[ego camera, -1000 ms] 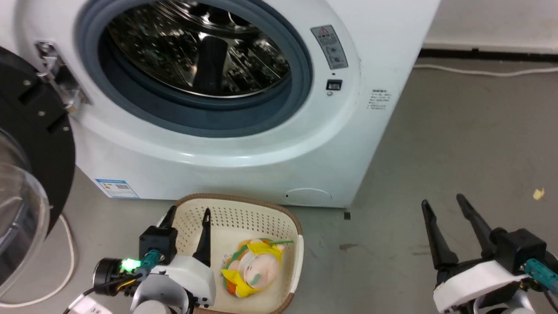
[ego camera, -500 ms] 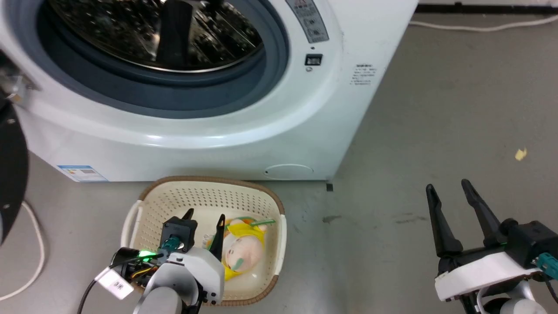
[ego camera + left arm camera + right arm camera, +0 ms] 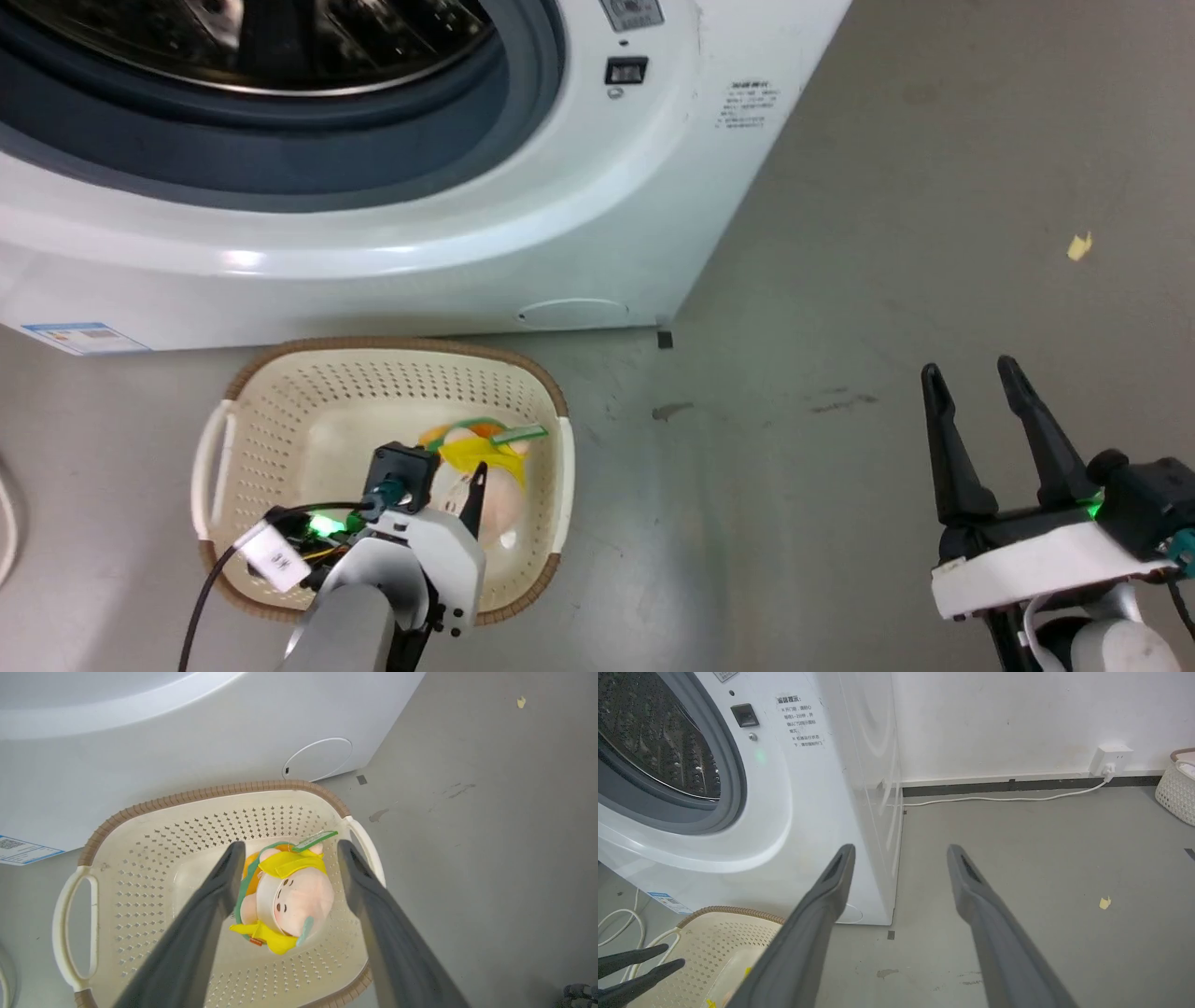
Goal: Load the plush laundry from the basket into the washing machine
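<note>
left claw [image 3: 286, 851] spread — straddling plush laundry [image 3: 289, 896]

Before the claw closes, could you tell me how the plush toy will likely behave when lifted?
The plush laundry looks soft and stuffed, so it will probably squash in the open left claw. It seems light, and its green tag may dangle.

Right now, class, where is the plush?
In the left wrist view the plush lies in the basket, right of its middle, framed by the open left hand, in front of the washer.
</note>
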